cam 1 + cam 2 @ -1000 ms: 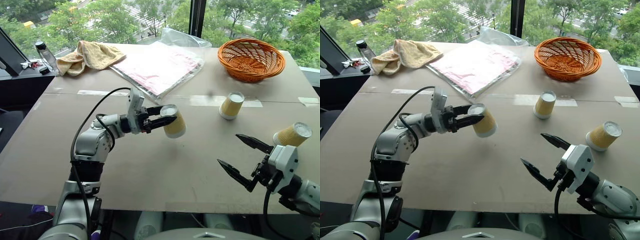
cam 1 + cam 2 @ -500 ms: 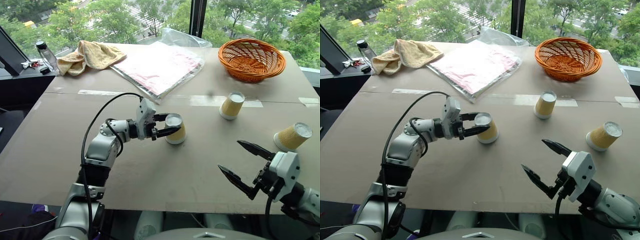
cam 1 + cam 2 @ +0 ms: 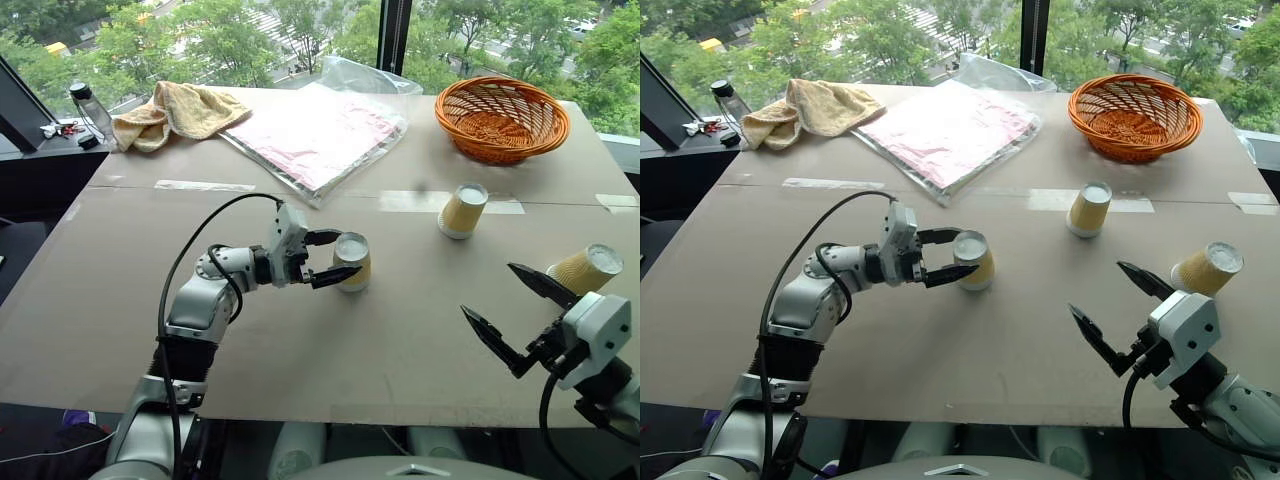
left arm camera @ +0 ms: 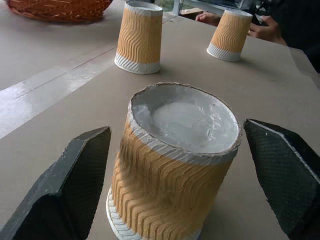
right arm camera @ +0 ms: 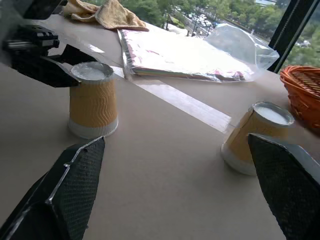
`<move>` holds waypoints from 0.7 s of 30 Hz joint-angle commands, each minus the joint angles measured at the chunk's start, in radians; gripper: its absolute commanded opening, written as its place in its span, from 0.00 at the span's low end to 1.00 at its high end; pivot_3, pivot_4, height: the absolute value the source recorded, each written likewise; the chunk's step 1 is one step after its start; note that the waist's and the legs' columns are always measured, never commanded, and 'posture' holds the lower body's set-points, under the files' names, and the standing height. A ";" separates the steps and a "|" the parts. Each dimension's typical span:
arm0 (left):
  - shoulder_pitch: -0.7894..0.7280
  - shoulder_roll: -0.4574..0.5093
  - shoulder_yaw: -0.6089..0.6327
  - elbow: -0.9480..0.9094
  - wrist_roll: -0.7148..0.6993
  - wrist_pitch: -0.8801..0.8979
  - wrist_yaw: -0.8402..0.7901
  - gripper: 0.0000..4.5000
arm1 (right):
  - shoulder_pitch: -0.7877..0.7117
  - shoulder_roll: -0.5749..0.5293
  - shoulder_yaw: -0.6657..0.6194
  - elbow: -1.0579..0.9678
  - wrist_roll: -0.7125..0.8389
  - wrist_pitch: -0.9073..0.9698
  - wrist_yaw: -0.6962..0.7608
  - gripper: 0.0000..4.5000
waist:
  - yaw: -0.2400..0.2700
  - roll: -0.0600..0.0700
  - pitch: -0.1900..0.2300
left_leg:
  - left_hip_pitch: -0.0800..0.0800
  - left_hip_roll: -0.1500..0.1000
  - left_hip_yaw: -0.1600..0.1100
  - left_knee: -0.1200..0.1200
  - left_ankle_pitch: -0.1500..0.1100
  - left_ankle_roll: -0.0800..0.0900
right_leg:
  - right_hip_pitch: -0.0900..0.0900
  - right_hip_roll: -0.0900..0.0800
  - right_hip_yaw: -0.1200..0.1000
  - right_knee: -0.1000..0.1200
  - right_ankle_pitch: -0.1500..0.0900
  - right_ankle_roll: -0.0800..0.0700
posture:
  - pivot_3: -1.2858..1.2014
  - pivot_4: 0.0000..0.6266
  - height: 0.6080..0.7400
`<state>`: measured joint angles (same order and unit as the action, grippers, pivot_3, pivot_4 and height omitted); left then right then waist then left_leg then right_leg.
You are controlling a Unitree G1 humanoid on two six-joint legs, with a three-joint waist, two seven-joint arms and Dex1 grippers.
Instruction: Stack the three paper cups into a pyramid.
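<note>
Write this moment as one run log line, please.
left tool: open around upside-down cup on table | right tool: open, empty | pyramid: not started

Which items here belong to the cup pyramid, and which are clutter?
Job:
- yellow-tan ribbed paper cup between the left gripper's fingers
- matching cup mid-table
- matching cup at the right edge

Clutter:
- orange woven basket
- yellow towel
- bagged pink sheets
- clear bottle
</note>
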<state>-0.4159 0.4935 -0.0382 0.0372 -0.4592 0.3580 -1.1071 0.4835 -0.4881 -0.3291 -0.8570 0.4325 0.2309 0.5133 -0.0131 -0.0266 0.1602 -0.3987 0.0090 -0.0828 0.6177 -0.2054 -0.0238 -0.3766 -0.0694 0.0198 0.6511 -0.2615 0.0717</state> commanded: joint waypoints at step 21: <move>0.101 0.153 0.033 -0.509 -0.349 0.250 -0.100 0.99 | -0.428 0.054 -0.247 0.393 -0.096 0.521 -0.406 1.00 | 0.000 0.004 0.001 | 0.000 0.000 0.002 -0.001 0.000 0.000 | 0.000 0.000 0.002 -0.001 0.000 -0.003 | 0.52 0.24 1.00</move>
<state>-0.3148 0.6409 -0.0088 -0.4254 -0.7868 0.6112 -1.2137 0.0671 -0.4383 -0.5291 -0.4587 0.3209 0.7381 0.1195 -0.0132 -0.0224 0.1615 -0.3988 0.0087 -0.0806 0.6169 -0.2055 -0.0236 -0.3769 -0.0694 0.0219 0.6501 -0.2618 0.0688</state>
